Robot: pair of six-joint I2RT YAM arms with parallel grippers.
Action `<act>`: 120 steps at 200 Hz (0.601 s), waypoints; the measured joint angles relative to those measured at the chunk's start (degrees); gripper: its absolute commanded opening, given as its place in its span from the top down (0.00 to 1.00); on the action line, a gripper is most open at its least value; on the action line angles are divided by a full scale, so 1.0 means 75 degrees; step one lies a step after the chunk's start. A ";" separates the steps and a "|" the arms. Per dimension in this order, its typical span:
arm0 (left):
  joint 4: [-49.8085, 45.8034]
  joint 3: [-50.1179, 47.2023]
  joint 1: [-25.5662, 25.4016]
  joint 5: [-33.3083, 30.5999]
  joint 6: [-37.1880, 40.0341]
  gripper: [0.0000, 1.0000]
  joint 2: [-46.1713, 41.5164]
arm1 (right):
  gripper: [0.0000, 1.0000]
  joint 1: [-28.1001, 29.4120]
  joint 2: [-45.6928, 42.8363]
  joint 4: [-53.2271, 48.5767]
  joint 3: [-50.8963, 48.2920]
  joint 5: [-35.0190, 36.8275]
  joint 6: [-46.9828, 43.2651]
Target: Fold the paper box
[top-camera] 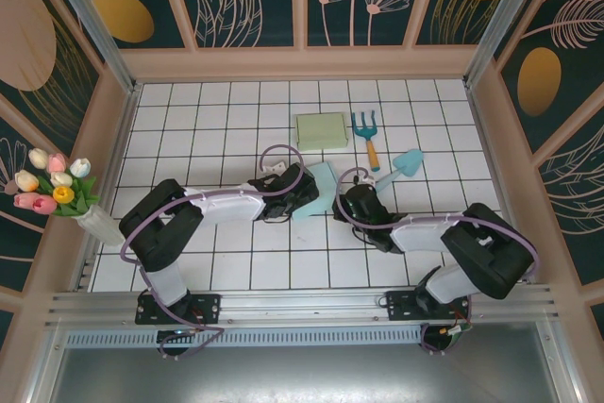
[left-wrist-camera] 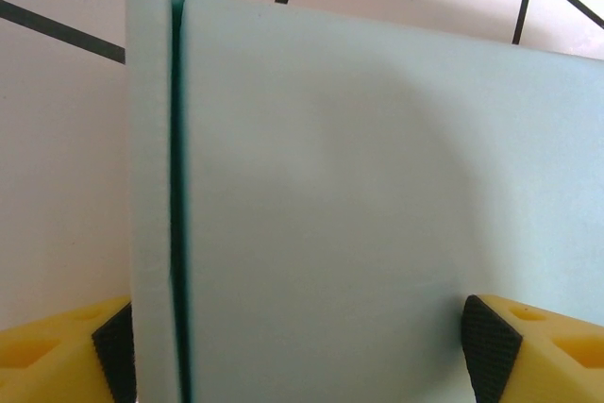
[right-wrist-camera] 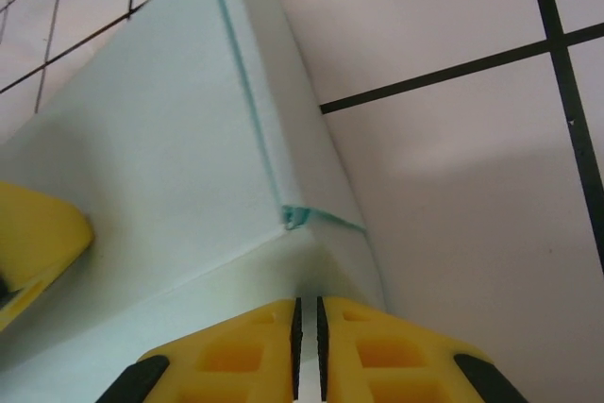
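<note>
The pale teal paper box (top-camera: pixel 318 192) lies mid-table between the two arms. My left gripper (top-camera: pixel 295 186) is at its left side. In the left wrist view a broad box panel (left-wrist-camera: pixel 377 195) with a dark fold slit spans the space between that gripper's (left-wrist-camera: pixel 302 346) widely parted fingers, whose black pads (left-wrist-camera: pixel 491 346) stand at either side of it. My right gripper (top-camera: pixel 351 201) is at the box's right side. In the right wrist view its jaws (right-wrist-camera: pixel 307 305) are nearly together, pinching nothing, at the box (right-wrist-camera: pixel 170 148) below a folded corner.
A pale green flat box (top-camera: pixel 322 130), a toy rake (top-camera: pixel 367 134) and a teal toy shovel (top-camera: pixel 404 167) lie behind the paper box. A vase of tulips (top-camera: pixel 57 191) stands at the left wall. Framed walls enclose the tiled table (top-camera: pixel 236 261).
</note>
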 measured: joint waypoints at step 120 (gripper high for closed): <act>-0.0635 -0.0105 -0.0029 0.0294 0.0370 0.05 -0.0472 | 1.00 -0.0519 -0.2524 -0.1816 -0.0245 -0.0230 0.0562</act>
